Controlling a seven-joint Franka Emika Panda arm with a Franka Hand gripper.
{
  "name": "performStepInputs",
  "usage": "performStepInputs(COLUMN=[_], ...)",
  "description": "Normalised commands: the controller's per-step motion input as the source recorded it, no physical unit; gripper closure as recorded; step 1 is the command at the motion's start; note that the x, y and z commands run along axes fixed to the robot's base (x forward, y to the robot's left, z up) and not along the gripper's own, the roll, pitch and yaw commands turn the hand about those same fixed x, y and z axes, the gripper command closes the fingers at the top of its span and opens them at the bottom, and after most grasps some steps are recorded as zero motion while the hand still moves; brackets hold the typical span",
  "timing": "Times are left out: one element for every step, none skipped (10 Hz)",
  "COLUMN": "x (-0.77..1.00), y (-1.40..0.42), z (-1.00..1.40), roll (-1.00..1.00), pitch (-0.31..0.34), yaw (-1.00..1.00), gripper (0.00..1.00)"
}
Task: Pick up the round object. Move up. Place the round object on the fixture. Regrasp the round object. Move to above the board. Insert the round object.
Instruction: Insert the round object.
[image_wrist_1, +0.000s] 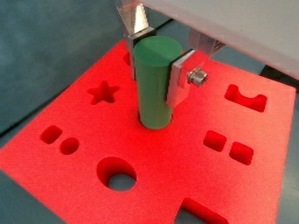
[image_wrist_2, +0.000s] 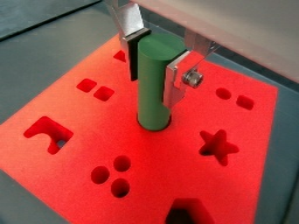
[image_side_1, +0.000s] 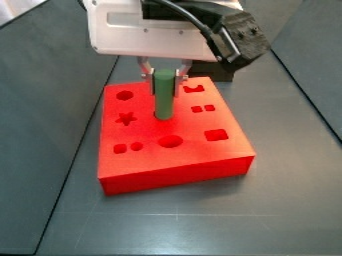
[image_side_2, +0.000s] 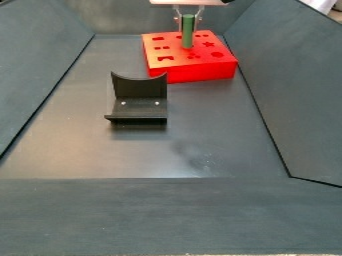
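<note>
The green round object (image_wrist_1: 153, 83) stands upright between my gripper's (image_wrist_1: 156, 66) silver fingers, which are shut on its upper part. Its lower end sits at a round hole in the middle of the red board (image_wrist_1: 176, 166). Both wrist views show this: the round object (image_wrist_2: 155, 87), the gripper (image_wrist_2: 158, 66) and the board (image_wrist_2: 163, 171). In a side view the gripper (image_side_1: 163, 75) holds the round object (image_side_1: 163, 98) over the board (image_side_1: 201, 145). The dark notched fixture (image_side_2: 135, 98) stands apart on the floor, nearer than the board (image_side_2: 201, 68) and the round object (image_side_2: 189, 30).
The board has other holes around the round object: a star (image_wrist_1: 105, 91), a larger round hole (image_wrist_1: 117, 175), squares (image_wrist_1: 228, 146) and small ovals (image_wrist_1: 59, 138). The bin's dark sloped walls (image_side_2: 40, 110) rise on both sides of the floor.
</note>
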Motion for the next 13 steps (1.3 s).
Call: performStepInputs(x=[0.15,0.0,0.0,0.01,0.01,0.0,0.03,0.16,0.25,0.35,0.47,0.56,0.54], y=[-0.17,-0.1,-0.08,-0.06,-0.02,-0.02,0.0,0.0,0.0,-0.03,-0.15,-0.1,0.0], z=[-1.0,-1.0,-1.0,-1.0,-1.0,-1.0,-1.0,-1.0,-0.98,-0.85,-0.72,-0.63,-0.58], roll=[0.08,0.0,0.01,0.04,0.05,0.04,0.01,0.02,0.03,0.03,0.02,0.1,0.17], pitch=[-0.011,0.0,0.0,-0.01,-0.013,-0.011,-0.033,-0.099,-0.131,-0.19,-0.251,-0.254,-0.224], yaw=[0.24,0.09,0.03,0.0,0.0,0.02,0.09,0.09,0.04,0.0,-0.01,-0.07,-0.05], gripper=[1.0,1.0,1.0,1.0,1.0,1.0,1.0,1.0,1.0,1.0,1.0,1.0,1.0])
